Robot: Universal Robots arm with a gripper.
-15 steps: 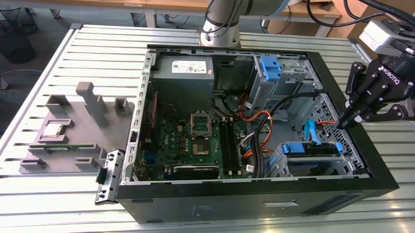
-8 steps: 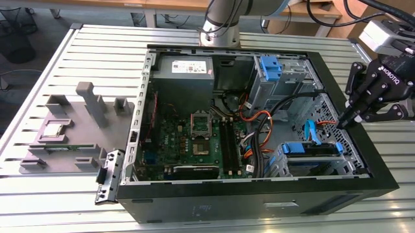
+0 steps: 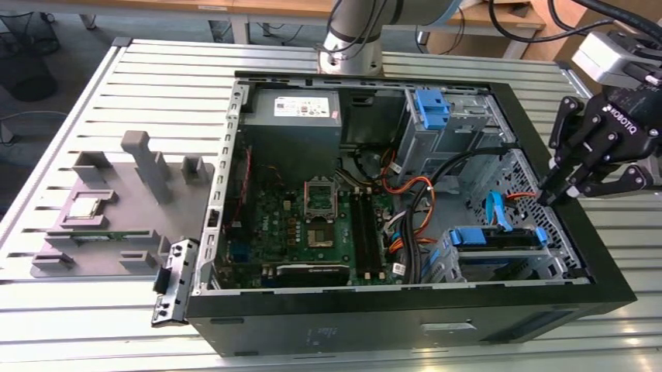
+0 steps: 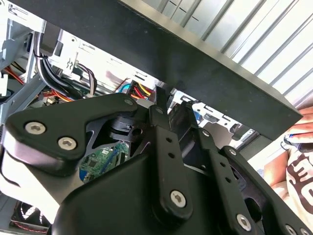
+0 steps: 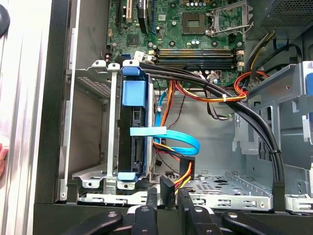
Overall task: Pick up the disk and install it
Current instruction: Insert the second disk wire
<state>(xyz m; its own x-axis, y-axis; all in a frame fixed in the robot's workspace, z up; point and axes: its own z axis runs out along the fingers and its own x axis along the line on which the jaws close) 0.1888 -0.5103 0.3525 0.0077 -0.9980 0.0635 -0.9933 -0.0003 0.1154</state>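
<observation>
The gripper (image 3: 550, 198) hangs over the open computer case (image 3: 414, 306) at its edge on the exterior view's right. Its fingers (image 5: 155, 196) are partly open and hold nothing. Just beyond the fingertips, inside the case, lie a black connector (image 5: 166, 188) with red and yellow wires and a blue data cable (image 5: 182, 142). Further in, the disk (image 5: 133, 129) sits seated in its metal drive bay (image 5: 98, 147), beside the motherboard (image 3: 315, 221).

Bright, even light; glare whitens second wrist view.
</observation>
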